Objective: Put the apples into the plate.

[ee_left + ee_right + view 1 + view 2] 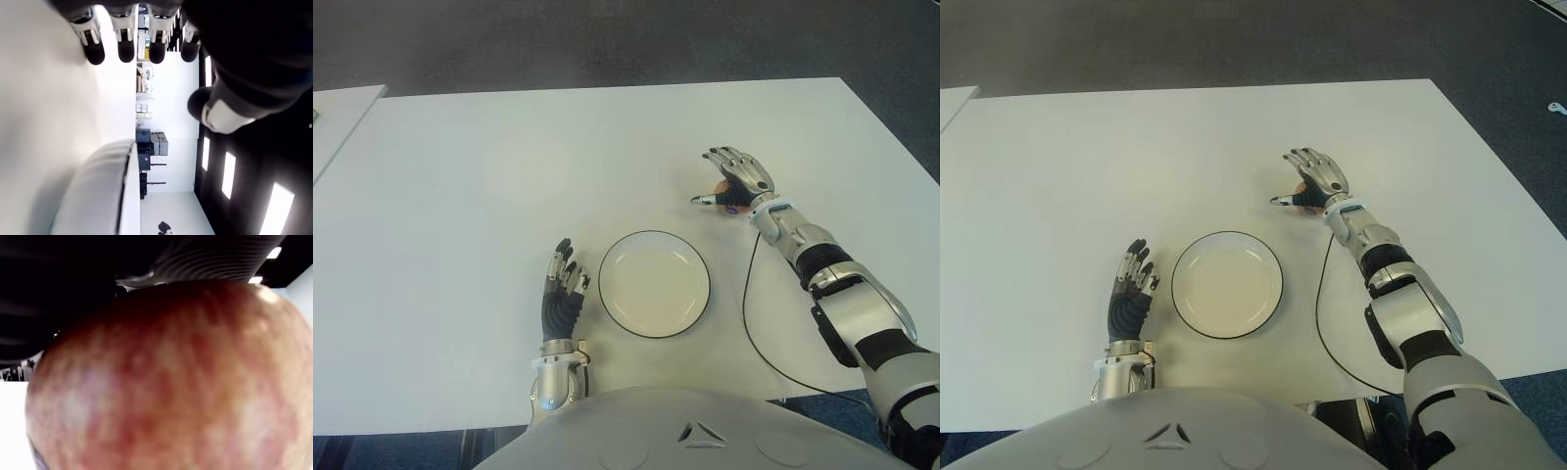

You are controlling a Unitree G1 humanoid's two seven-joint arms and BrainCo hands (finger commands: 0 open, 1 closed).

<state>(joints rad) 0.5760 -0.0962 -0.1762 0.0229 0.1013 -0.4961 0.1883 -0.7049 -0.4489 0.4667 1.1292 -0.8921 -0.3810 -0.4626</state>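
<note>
A red-yellow apple fills the right wrist view, close under the palm. In the eye views only a sliver of the apple shows beneath my right hand, which arches over it to the right of and beyond the plate, fingers extended and thumb stretched toward the left. The round white plate with a dark rim sits near the table's front, with nothing on it. My left hand shows just left of the plate, fingers straight and holding nothing.
A thin black cable runs from my right wrist across the white table toward the front edge. The corner of another light table shows at the far left. Dark carpet lies beyond the table.
</note>
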